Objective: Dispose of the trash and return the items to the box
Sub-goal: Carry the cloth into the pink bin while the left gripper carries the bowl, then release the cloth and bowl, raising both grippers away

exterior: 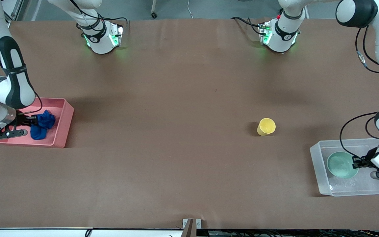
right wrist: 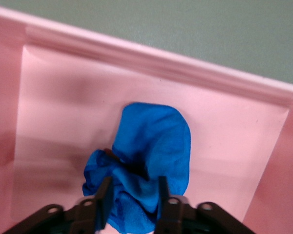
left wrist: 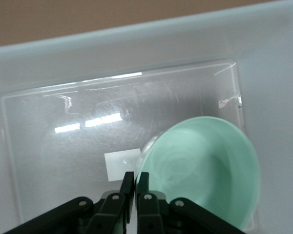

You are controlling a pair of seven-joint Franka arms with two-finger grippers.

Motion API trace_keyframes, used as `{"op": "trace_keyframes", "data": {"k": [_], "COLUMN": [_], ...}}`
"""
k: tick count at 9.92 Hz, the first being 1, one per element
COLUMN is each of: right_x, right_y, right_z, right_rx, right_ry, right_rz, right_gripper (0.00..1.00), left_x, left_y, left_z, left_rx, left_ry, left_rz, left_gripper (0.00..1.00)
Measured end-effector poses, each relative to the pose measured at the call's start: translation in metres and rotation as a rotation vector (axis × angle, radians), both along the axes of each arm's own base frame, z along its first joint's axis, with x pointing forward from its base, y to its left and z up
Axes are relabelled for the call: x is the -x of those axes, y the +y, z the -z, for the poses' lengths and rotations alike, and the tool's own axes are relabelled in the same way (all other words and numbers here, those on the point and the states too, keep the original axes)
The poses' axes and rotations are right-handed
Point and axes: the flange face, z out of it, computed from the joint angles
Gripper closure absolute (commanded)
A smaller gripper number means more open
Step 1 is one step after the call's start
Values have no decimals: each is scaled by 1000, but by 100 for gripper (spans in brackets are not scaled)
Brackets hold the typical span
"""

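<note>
The blue cloth wad [exterior: 43, 126] is in the pink bin [exterior: 66, 121] at the right arm's end of the table. My right gripper [exterior: 33, 121] is down in the bin, opening around the wad [right wrist: 156, 136], with a finger [right wrist: 103, 200] on each side. The mint-green bowl [exterior: 341, 164] is in the clear tub [exterior: 317, 171] at the left arm's end. My left gripper [exterior: 355, 162] is shut on the bowl's rim [left wrist: 205, 165], beside the tub's white label [left wrist: 119, 163]. The yellow cup [exterior: 266, 126] stands on the bare table, farther from the front camera than the tub.
Both arm bases [exterior: 102, 39] [exterior: 280, 38] stand along the table's edge farthest from the front camera. The brown tabletop [exterior: 176, 131] stretches between the bin and the cup. The bin's pink wall [right wrist: 151, 63] rises just past the wad.
</note>
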Motion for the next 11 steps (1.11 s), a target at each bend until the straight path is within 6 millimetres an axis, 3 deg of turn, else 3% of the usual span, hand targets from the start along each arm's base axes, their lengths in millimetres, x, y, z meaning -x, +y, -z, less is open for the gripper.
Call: {"op": "trace_keyframes", "data": {"k": [1, 2, 3, 4, 6, 7, 8, 10, 11], "right_x": [-8, -19, -30, -39, -39, -35, -30, -17, -9], "right_y": [4, 12, 29, 64, 129, 143, 146, 145, 146], "right_z": [-10, -32, -65, -110, -192, -229, -268, -349, -379], "right_rx": [-2, -17, -39, -60, -82, -87, -91, -92, -94], "right_ry": [-15, -19, -22, -37, -101, -154, -173, -170, -194], "right_rz": [-3, 33, 124, 211, 245, 234, 231, 306, 347], "right_gripper": [0, 0, 0, 0, 0, 0, 0, 0, 0], "left_x": [-2, -5, -10, -14, -8, 1, 14, 54, 76], "left_y": [-3, -6, -12, -20, -50, -76, -106, -171, -206], "left_z": [1, -4, -16, -43, -114, -143, -159, -159, -151], "left_rx": [0, -1, -4, -7, 13, 24, 29, 34, 34], "left_ry": [-12, -29, -49, -70, -52, -22, 9, 80, 110], "left_rz": [-6, -10, -10, -2, 39, 56, 65, 70, 71], "left_gripper": [21, 10, 7, 6, 6, 6, 6, 6, 6]}}
